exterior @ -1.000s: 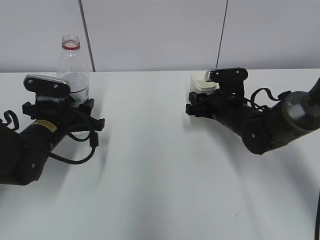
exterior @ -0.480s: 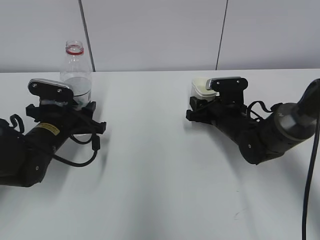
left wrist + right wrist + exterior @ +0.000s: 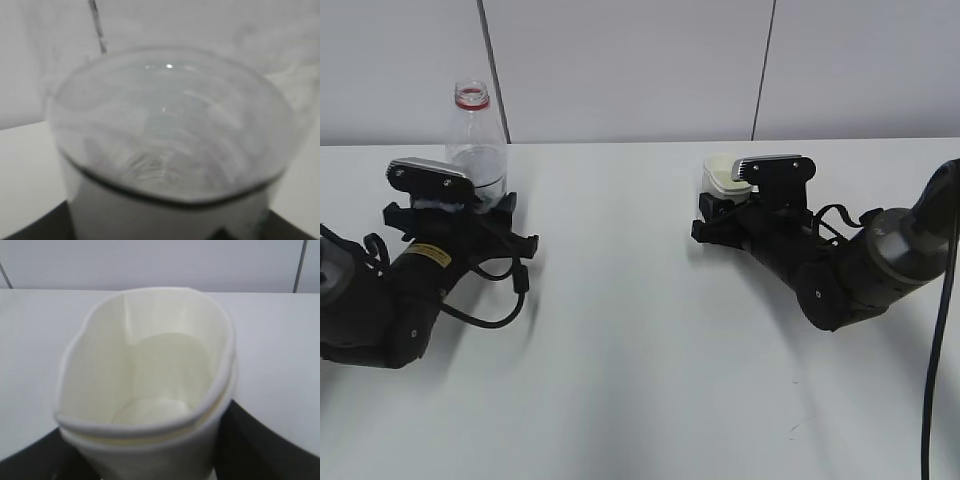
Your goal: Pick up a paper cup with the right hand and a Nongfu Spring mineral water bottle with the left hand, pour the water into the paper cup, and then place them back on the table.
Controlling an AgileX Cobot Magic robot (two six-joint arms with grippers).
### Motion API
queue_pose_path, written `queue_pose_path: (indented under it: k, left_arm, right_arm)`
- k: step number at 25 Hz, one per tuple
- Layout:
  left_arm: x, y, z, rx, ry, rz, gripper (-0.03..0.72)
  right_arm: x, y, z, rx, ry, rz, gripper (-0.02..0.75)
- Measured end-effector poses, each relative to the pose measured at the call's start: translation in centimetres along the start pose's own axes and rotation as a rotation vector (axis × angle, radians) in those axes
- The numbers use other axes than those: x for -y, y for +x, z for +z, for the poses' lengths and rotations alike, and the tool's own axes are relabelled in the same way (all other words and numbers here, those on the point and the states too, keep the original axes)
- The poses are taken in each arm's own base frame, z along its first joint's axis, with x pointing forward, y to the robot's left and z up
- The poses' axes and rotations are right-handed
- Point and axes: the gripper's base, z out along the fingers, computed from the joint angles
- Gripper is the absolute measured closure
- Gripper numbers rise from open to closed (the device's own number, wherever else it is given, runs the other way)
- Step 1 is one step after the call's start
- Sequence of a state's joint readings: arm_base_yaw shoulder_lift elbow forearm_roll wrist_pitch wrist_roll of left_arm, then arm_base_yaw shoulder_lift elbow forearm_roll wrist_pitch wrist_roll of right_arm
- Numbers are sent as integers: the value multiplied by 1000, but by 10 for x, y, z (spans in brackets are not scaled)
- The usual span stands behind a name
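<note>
Our right hand [image 3: 712,222] squeezes the flimsy cup [image 3: 150,390] oval between its fingers, our left hand [image 3: 490,215] clasps the slick, sloshing bottle [image 3: 476,140] low, both on the bench [image 3: 640,380].

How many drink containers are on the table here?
2. A clear bottle stands at the far left in the left gripper; a squeezed paper cup, possibly two nested, sits right of centre in the right gripper.

Both arms are matte black with rounded joints. The left hand [image 3: 470,215] carries a silver-grey plate, yellow sticker and looped cable. The right hand [image 3: 720,222] has a similar plate.
</note>
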State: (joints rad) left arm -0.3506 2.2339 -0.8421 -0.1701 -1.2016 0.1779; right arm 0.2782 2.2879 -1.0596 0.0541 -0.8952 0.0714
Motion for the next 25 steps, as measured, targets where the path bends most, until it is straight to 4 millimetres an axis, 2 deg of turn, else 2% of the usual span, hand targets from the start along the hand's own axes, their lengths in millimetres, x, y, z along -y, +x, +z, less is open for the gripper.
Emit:
queue_pose_path:
  k: [13, 25]
  left_arm:
    - [-7, 3, 1, -4, -86, -40, 319]
    - [-8, 6, 0, -20, -94, -46, 224]
  right_arm:
    - [-2, 1, 0, -3, -26, -21, 313]
    - [-3, 1, 0, 0, -30, -24, 313]
